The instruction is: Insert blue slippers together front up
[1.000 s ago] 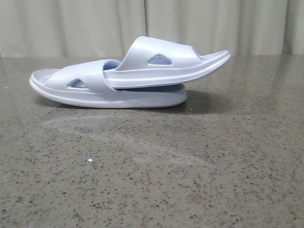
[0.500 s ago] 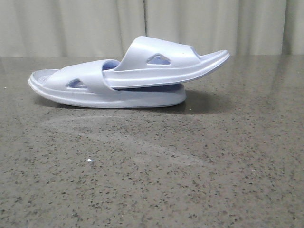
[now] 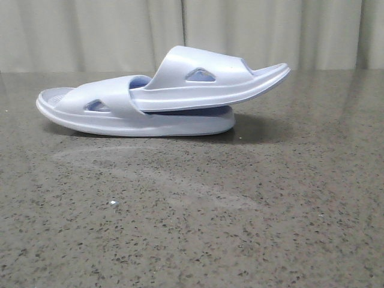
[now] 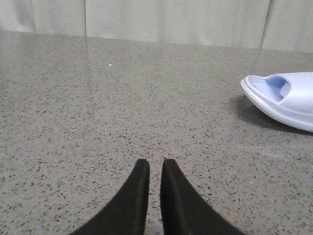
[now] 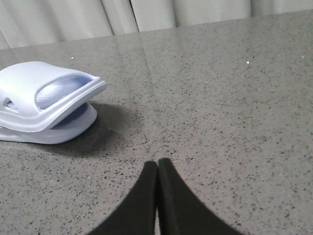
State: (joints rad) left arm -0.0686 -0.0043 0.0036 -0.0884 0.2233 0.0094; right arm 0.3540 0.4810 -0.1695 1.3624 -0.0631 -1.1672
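On table: blue slippers tucked together. Left gripper fingers nearly pressed together, right gripper fingers touching, both empty.

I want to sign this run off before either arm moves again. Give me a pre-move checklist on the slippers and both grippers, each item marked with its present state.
1. Upper slipper tucked under the strap of the lower slipper: ok, its left end sits inside the strap in the front view.
2. Both slippers sole down: ok, straps face up.
3. Lower slipper flat on the table: ok; the upper one tilts up toward the right.
4. Left gripper free of the pair: ok, nothing held, a narrow gap between its fingers, well clear of the slippers.
5. Right gripper free of the pair: ok, fingers together on nothing, away from the slippers.
6. How deep the upper slipper reaches: cannot tell, the strap hides it.
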